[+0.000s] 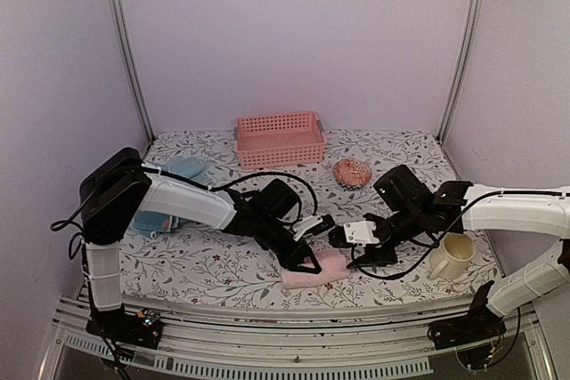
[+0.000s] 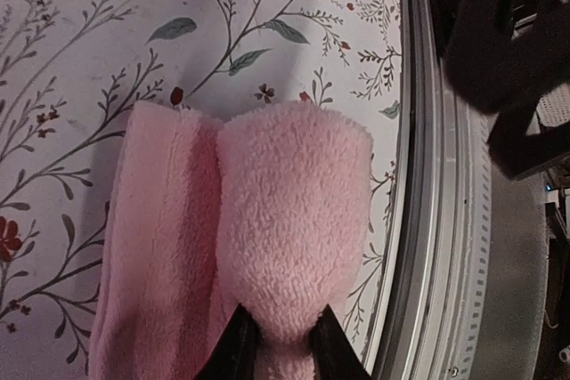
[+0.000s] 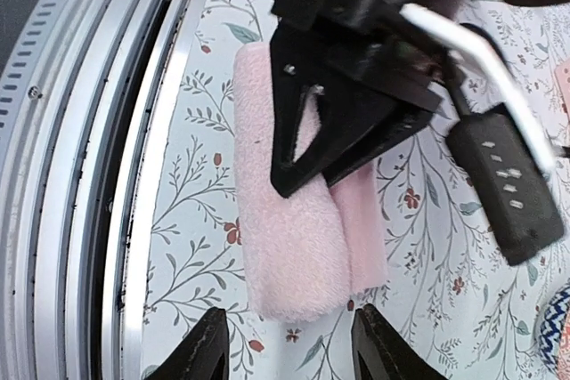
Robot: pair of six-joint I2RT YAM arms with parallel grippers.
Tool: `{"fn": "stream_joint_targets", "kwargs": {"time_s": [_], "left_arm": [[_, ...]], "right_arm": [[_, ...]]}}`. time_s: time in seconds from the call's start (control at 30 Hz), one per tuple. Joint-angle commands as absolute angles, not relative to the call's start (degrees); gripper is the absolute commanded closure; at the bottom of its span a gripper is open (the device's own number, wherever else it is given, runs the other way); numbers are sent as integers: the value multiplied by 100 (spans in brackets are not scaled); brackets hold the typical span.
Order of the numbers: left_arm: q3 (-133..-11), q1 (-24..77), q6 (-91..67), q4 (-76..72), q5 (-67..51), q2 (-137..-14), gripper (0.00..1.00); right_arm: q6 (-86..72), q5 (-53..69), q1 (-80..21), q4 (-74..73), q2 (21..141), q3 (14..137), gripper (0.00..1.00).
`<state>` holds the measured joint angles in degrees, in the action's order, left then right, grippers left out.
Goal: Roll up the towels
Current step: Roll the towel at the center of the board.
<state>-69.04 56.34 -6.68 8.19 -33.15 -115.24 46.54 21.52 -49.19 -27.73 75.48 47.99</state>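
A pink towel [image 1: 322,270], partly rolled, lies near the table's front edge. My left gripper [image 1: 308,264] is shut on its rolled part; in the left wrist view the black fingertips [image 2: 237,344] pinch the thick roll [image 2: 294,193]. My right gripper [image 1: 354,258] is open and empty just off the towel's right end. In the right wrist view its fingers [image 3: 209,349] straddle the space in front of the roll's end [image 3: 298,255], without touching it, and the left gripper [image 3: 307,180] sits on the towel. Two blue towels [image 1: 185,167] lie at the far left, one [image 1: 151,221] partly hidden by the left arm.
A pink slatted basket [image 1: 280,140] stands at the back centre. A patterned bowl [image 1: 354,172] sits to its right, also at the right wrist view's corner [image 3: 557,327]. A cream mug [image 1: 451,257] stands at the front right. The metal front rail [image 2: 445,246] runs right beside the towel.
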Motion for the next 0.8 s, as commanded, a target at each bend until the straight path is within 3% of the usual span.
{"fn": "stream_joint_targets", "kwargs": {"time_s": [0.0,0.37,0.5,0.57,0.7,0.77], "left_arm": [[-6883,5409,-1088,1281,-3927,-12011,84],[-7068,5275,-870,1551,-3912,-12249,85],[-7109,5144,-846,1590,-3896,-12225,85],[-7093,5110,-754,1603,-3677,-12068,80],[-6829,5091,-655,1527,-3310,-11408,60],[-6635,5077,-646,1523,-3186,-10956,57]], "right_arm": [[4812,1192,-5430,-1841,8084,4609,49],[5003,608,-5838,-1028,9025,4446,48],[5051,677,-5849,-1194,9331,4462,54],[5067,772,-5850,-1341,9460,4474,60],[5038,1078,-5846,-1738,9660,4605,71],[4982,1332,-5830,-1979,9746,4739,74]]}}
